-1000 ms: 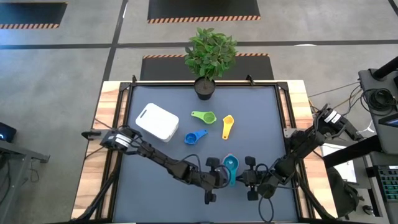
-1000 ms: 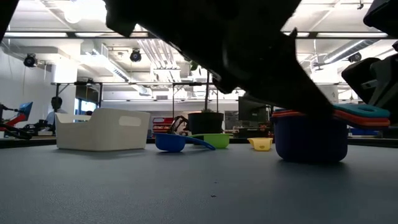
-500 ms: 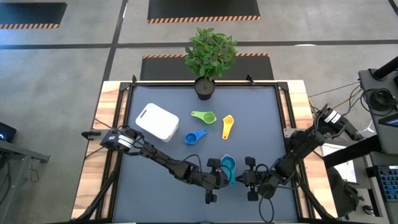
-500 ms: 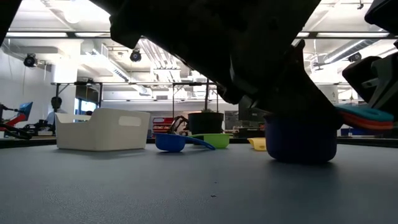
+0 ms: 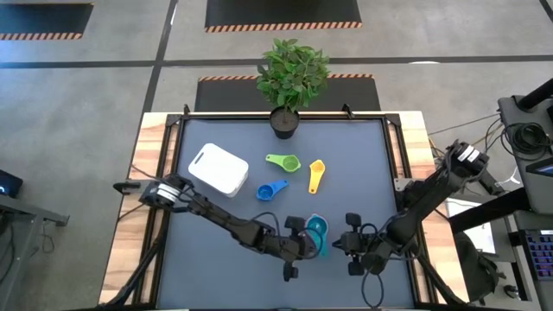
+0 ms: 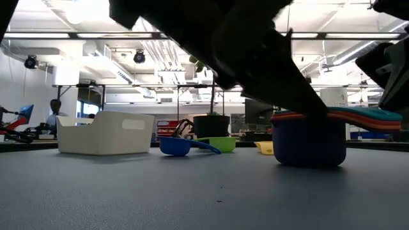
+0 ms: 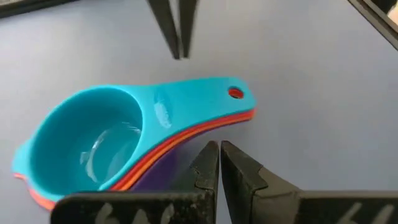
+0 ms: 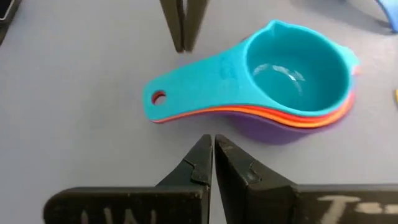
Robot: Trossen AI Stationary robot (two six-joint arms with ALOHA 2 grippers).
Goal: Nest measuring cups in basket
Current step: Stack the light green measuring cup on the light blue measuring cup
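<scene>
Teal, orange, red and purple measuring cups sit nested in one stack on the mat near the table's near edge, with the purple cup's base on the mat. My left gripper is shut, its tips just short of the stack's handles on one side. My right gripper is shut and stands off the handles' other side. The blue, green and yellow cups lie loose toward the far side. The white basket stands upright at the far left.
A black plant pot with a leafy plant stands at the far edge's middle. Wooden rails border the dark mat on both sides. Bare mat lies along the near left.
The nested stack slid a little toward the table's left. My right gripper drew back slightly toward the right edge, away from the handles. My left arm still covers part of the stack's top in the low view.
</scene>
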